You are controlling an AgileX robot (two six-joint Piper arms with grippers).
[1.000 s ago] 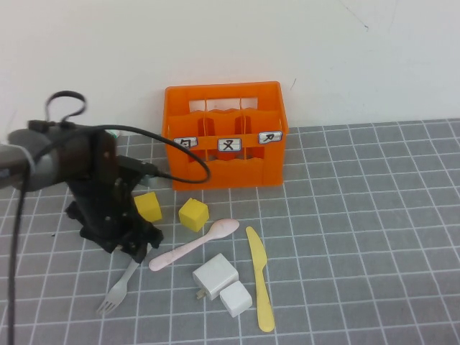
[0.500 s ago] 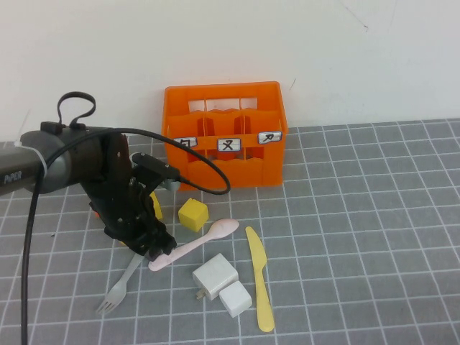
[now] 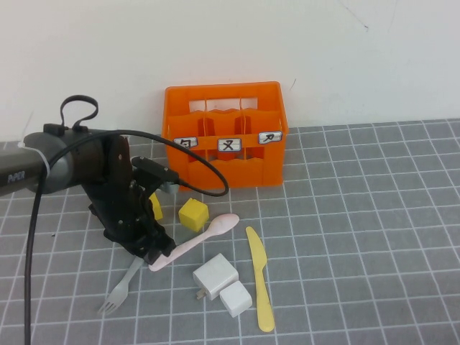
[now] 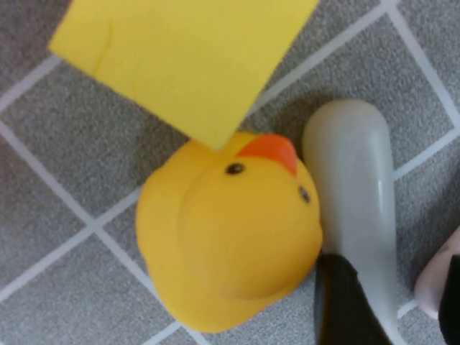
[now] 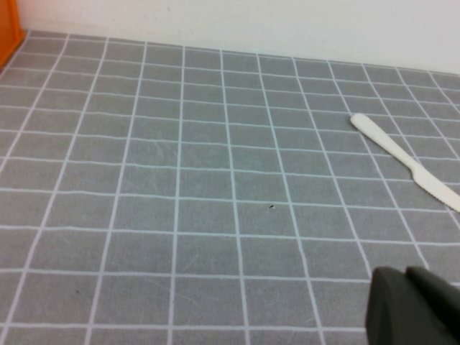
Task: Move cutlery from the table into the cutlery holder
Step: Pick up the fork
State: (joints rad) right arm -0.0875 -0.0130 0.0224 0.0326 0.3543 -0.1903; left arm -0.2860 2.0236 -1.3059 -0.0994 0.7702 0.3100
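Observation:
The grey fork (image 3: 118, 286) lies on the table (image 3: 359, 215), its handle (image 4: 352, 194) running up between the fingers of my left gripper (image 3: 149, 250) (image 4: 394, 291). That gripper is open: one black finger (image 4: 343, 305) lies against the handle, the other is beside the end of the pale pink spoon (image 3: 198, 241) (image 4: 437, 282), and bare table shows between fork and spoon. The pale yellow knife (image 3: 260, 279) (image 5: 402, 159) lies to the right. The orange cutlery holder (image 3: 224, 136) stands behind. My right gripper (image 5: 413, 305) hovers shut over bare table, outside the high view.
Two yellow cubes (image 3: 192, 214) (image 3: 154, 206) sit in front of the holder. A yellow rubber duck (image 4: 230, 248) lies beside the fork handle, under the left arm. Two white charger blocks (image 3: 215, 277) (image 3: 236, 298) rest between spoon and knife. A black cable (image 3: 194, 165) loops off the left arm.
The left arm swung right and down onto the fork's handle end and its jaws narrowed. Over the last half second it hardly moved. The cutlery lies where it was.

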